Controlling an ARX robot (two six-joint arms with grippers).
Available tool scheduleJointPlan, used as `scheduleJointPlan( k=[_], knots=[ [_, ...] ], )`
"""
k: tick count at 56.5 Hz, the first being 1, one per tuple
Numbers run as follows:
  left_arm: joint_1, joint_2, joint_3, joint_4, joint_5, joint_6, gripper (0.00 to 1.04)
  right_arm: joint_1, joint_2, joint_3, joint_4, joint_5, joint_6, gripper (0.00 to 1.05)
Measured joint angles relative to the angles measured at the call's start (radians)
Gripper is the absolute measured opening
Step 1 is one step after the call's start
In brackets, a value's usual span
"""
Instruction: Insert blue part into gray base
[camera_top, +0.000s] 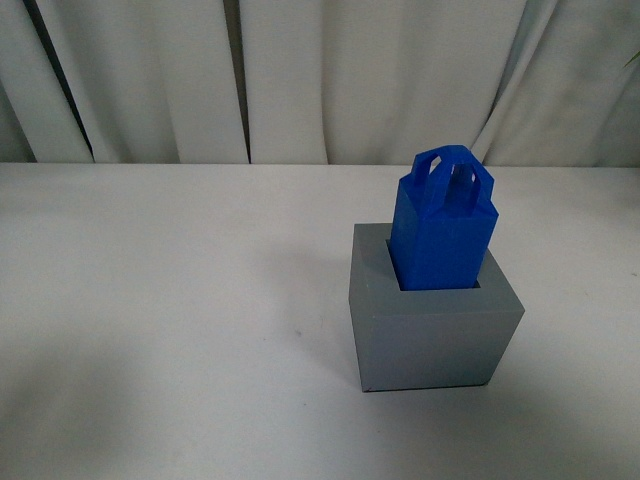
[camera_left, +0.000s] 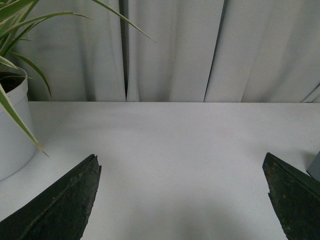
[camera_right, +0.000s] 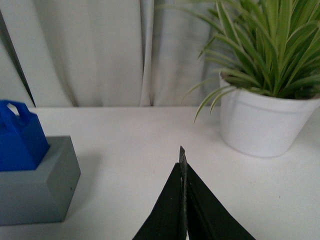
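**Operator:** Where does the part stand, and what are the claws doing?

**Manual:** You see the blue part (camera_top: 441, 225) seated in the recess of the gray base (camera_top: 432, 318), on the table (camera_top: 170, 300). It tilts slightly, and most of its height is above the rim. The left gripper (camera_left: 182, 200) is spread wide over bare table, grasping nothing. The right gripper (camera_right: 183, 200) is clenched, fingers pressed together, empty, apart from the base.

**Operator:** What can go wrong from here?

**Manual:** If the tilt means the part is cocked, pressing down can jam it against a recess wall. A sideways brush on the loop handles can tip it or shift the unheld base. Near the right gripper, the white pot (camera_right: 265, 125) is a collision risk.
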Motion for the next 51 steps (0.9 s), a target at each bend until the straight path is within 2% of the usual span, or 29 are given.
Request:
scheduleJointPlan(
  k=[7, 13, 19, 36, 51],
  knots=[
    [0.000, 0.000, 0.000, 0.000, 0.000, 0.000, 0.99, 0.000, -0.010, 0.000, -0.004, 0.001, -0.001, 0.03],
    [0.000, 0.000, 0.000, 0.000, 0.000, 0.000, 0.99, 0.000, -0.010, 0.000, -0.004, 0.000, 0.000, 0.21],
    [0.000, 0.000, 0.000, 0.000, 0.000, 0.000, 0.99, 0.000, -0.010, 0.000, -0.004, 0.000, 0.000, 0.45],
    [0.000, 0.000, 0.000, 0.000, 0.000, 0.000, 0.99, 0.000, -0.010, 0.000, -0.005, 0.000, 0.001, 0.99],
    [0.000, 0.000, 0.000, 0.000, 0.000, 0.000, 0.99, 0.000, -0.010, 0.000, -0.005, 0.000, 0.001, 0.97]
  ],
)
